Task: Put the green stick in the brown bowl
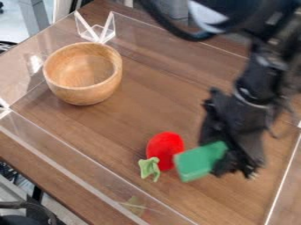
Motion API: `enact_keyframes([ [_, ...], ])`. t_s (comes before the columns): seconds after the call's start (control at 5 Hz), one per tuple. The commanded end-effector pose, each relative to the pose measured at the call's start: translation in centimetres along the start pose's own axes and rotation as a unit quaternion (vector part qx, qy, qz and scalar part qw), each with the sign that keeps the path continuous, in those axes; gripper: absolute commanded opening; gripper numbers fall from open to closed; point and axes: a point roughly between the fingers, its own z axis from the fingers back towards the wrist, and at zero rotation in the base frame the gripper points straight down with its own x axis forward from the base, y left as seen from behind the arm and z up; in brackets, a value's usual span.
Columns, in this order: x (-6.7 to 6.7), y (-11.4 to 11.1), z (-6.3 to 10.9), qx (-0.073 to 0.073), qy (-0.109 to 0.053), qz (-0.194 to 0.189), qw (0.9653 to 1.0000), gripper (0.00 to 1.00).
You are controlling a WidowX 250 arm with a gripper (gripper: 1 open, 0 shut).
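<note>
The green stick (198,164) is a bright green block hanging tilted just above the wooden tabletop at the lower right. My black gripper (226,159) points down and is shut on its right end. The brown bowl (83,72) stands upright at the far left, well apart from the gripper, with nothing showing inside it. The arm fills the upper right of the camera view and hides the table behind it.
A red strawberry toy (166,148) with a pale green leafy stem (150,169) lies just left of the held block. Clear plastic walls (70,167) ring the wooden surface (153,97). A clear folded piece (94,26) stands at the back behind the bowl.
</note>
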Motion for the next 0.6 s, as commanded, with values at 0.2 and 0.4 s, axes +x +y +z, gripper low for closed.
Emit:
enact_keyframes([
  [0.2,0.7,-0.3,1.3,-0.017,-0.034,0.042,0.9984,0.00],
  [0.4,1.7,-1.8,1.8,-0.024,-0.036,0.039,0.9983,0.00],
])
